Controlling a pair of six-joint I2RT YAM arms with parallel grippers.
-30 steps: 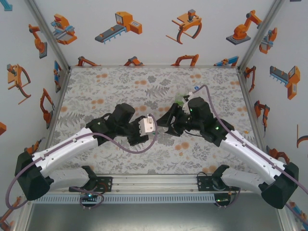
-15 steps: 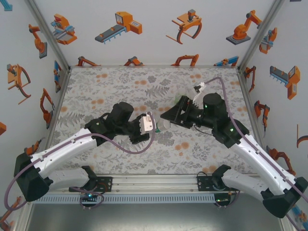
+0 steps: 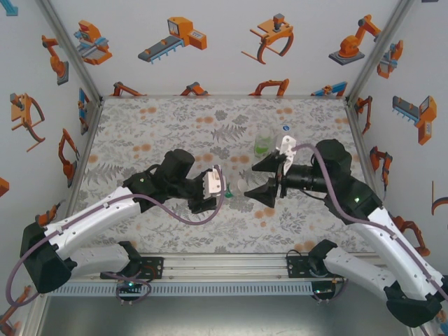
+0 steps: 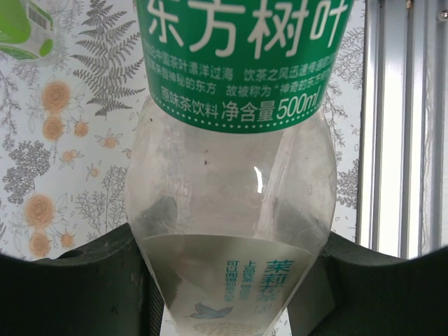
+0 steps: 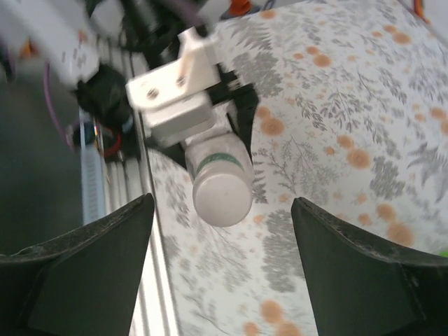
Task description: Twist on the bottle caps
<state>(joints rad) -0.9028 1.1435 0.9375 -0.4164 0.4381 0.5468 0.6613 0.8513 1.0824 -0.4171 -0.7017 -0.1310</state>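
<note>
Robotics test cell, laboratory type. Evidence: aluminium frame posts (image 3: 68, 47) enclose white wall panels (image 3: 224, 63) printed with orange robot-arm figures. The table (image 3: 161, 119) is covered in a floral-pattern sheet. The left arm (image 3: 91, 222) and right arm (image 3: 385, 234) are bolted to a slotted mounting rail (image 3: 224, 264) at the near edge.

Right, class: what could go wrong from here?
The right gripper is open, facing the end of the bottle that the left gripper holds level; an off-centre approach could twist it in that grip. The green bottle sits close by the right gripper; a swing could topple it.
</note>
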